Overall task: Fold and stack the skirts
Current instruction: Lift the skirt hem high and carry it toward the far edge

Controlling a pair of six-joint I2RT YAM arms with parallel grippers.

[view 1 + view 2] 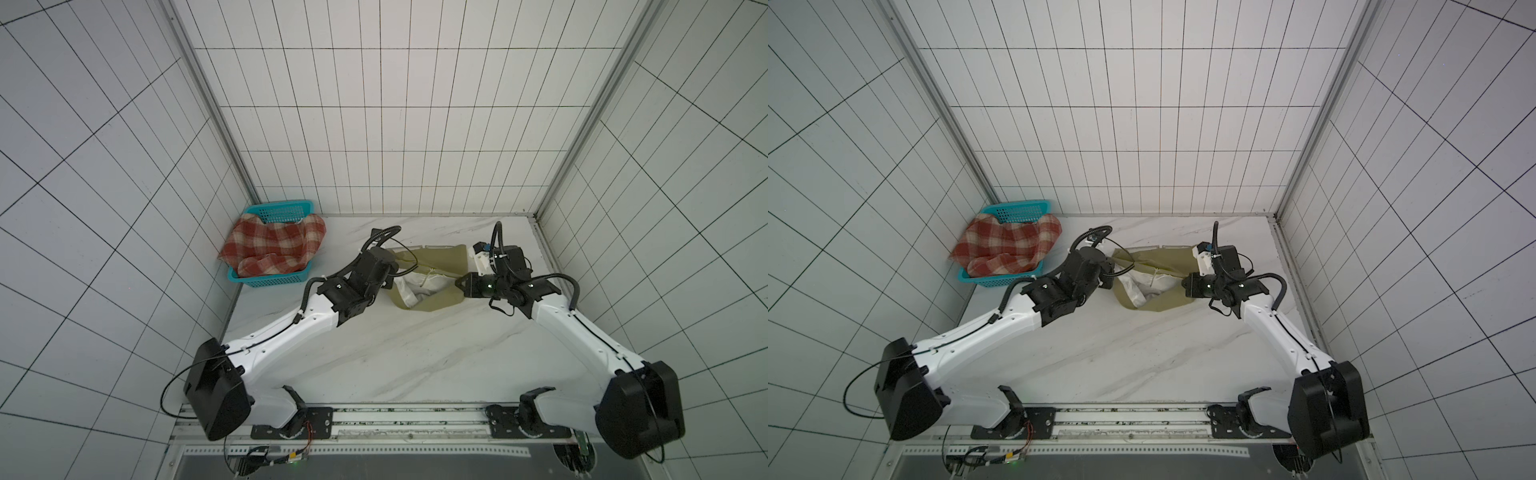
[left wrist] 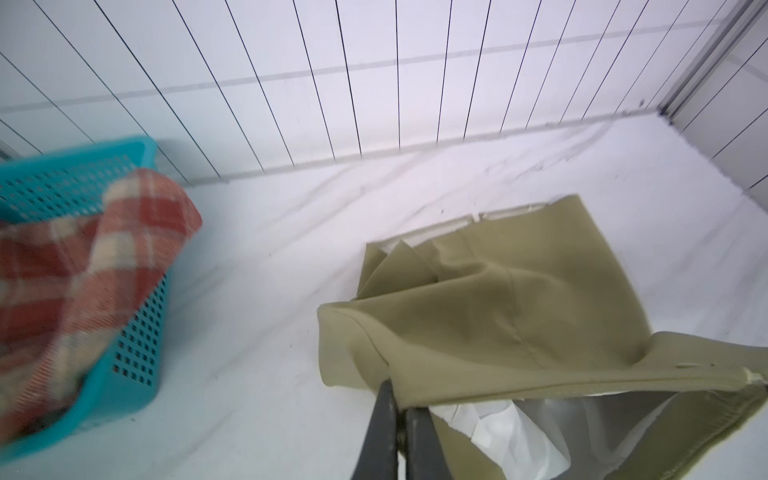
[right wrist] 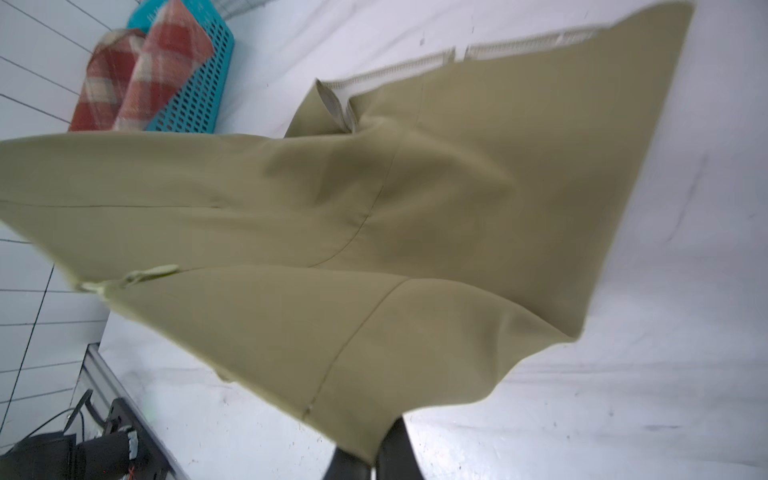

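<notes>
Fabric on the olive skirt (image 1: 440, 262) reads as thin, smooth and limp: it sags in soft folds between the 2 grippers, so I judge it light, easy to lift, and likely to droop or slide unless held at 2 spread points. It sits toward the back of the marble-patterned table (image 1: 395, 357), partly raised, with a pale lining (image 2: 498, 432) showing through its open end and a stitched cream hem tape (image 3: 519, 43) along the far edge. The left gripper (image 2: 401, 409) is pinched closed on the olive edge beside that opening. The right gripper (image 3: 374, 451) is likewise clamped on the opposite corner, cloth fanning away from its dark fingers. Seamed edges like these look the best places to hold, since the plain middle offers nothing to resist a slip. The plaid skirt (image 1: 274, 249), red and cream, looks thicker and fuzzier, probably heavier and less slippery. It is bunched, unfolded, in and over the teal perforated basket (image 1: 280, 210) at the back left corner, well apart from the olive one.
</notes>
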